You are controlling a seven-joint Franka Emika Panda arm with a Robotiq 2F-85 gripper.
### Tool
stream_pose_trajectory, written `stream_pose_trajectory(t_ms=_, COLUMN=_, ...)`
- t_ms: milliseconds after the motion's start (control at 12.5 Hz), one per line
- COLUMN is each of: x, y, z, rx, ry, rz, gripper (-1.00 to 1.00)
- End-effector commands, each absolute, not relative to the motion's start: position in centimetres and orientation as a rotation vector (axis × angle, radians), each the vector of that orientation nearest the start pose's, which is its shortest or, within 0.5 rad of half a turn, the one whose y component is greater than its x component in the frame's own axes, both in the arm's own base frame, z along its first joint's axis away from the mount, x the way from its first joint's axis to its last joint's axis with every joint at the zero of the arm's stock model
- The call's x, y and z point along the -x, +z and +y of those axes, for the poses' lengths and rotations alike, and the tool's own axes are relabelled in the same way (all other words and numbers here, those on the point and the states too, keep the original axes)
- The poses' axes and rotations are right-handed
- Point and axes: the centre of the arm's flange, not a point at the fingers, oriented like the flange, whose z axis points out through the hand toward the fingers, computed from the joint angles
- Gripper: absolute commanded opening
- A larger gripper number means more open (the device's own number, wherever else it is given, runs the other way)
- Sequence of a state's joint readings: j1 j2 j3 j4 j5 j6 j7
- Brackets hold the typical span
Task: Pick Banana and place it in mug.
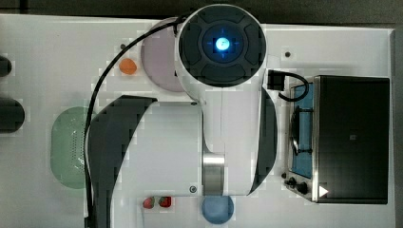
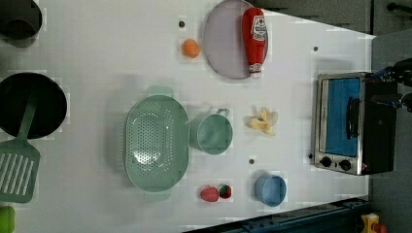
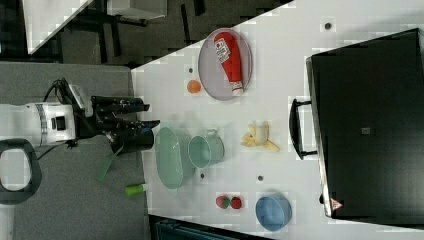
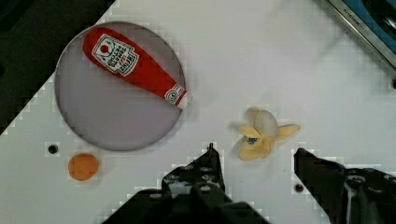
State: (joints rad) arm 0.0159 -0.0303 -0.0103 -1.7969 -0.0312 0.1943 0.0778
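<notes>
Banana point(image 2: 264, 122) lies peeled open on the white worktop point(image 2: 97, 58), in the left view between the mug point(image 2: 212, 134) on its left and the toaster oven point(image 2: 347, 122) on its right, apart from both. Mug stands upright, handle toward the top of the left view, its side just beside the pale-green colander point(image 2: 156, 143); whether the two touch cannot be told. End effector point(image 4: 254, 156) seen in the wrist view with its two dark fingers point(image 4: 205, 170) spread wide, nothing between them; the banana shows in the gap well below the fingertips, not touched. In the right view the end effector sits at the far left of the picture, high above the worktop, well apart from banana and mug. Ketchup bottle point(image 2: 255, 41) lies on its side across the grey plate point(image 2: 223, 43); orange fruit point(image 2: 191, 48) on the worktop just left of the plate in the left view. Two strawberries point(image 2: 215, 192) lie side by side below the mug in the left view, blue cup point(image 2: 270, 190) to their right. Black pan point(image 2: 29, 104) and green slotted spatula point(image 2: 17, 167) at the left view's left edge. In the top view the arm point(image 1: 223, 95) covers the middle of the worktop.
</notes>
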Motion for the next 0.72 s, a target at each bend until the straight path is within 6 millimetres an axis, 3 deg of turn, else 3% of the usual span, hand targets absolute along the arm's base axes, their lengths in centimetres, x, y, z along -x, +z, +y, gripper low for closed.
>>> stream_pose_trajectory(t_ms=80, x=-41.2, y=62.4, z=-2.3, rx=2.878, ry=0.004, rz=1.359, gripper=0.76)
stream_pose_trajectory(t_ms=160, x=-41.3, y=61.6, z=-2.3, rx=2.884, ry=0.026, rz=1.360, gripper=1.00)
stream_pose_trajectory(t_ms=400, x=-43.0, y=56.6, z=-2.2, rx=2.896, ry=0.060, rz=1.357, gripper=1.00)
stream_pose_trajectory(t_ms=720, x=-45.5, y=46.8, z=-2.0, rx=2.893, ry=0.012, rz=1.333, gripper=1.00)
